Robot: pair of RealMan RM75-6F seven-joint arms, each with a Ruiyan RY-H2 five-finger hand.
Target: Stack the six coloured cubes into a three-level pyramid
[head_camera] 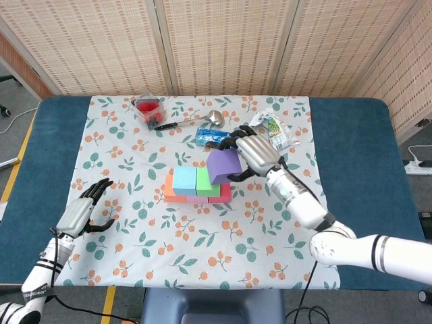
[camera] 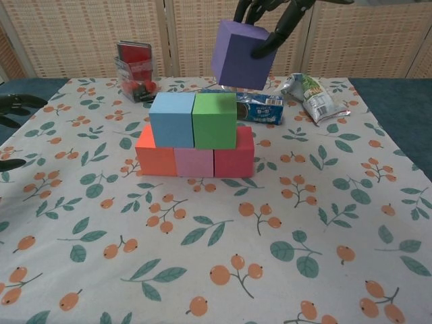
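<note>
My right hand (head_camera: 255, 152) (camera: 273, 17) grips a purple cube (head_camera: 223, 166) (camera: 237, 54) in the air, above and slightly right of the green cube (head_camera: 206, 181) (camera: 214, 120). The green cube and a light blue cube (head_camera: 183, 181) (camera: 172, 119) sit side by side on a bottom row of orange (camera: 154, 156), pink (camera: 194, 163) and red (camera: 234, 158) cubes. My left hand (head_camera: 84, 212) (camera: 12, 113) hovers open over the cloth at the left edge, far from the stack.
Behind the stack lie a blue snack packet (head_camera: 214, 138) (camera: 260, 108), a crumpled wrapper (head_camera: 273, 127) (camera: 313, 94), a metal spoon (head_camera: 196, 121) and a clear box of red items (head_camera: 148, 111) (camera: 135, 71). The floral cloth (head_camera: 202, 236) covers the table.
</note>
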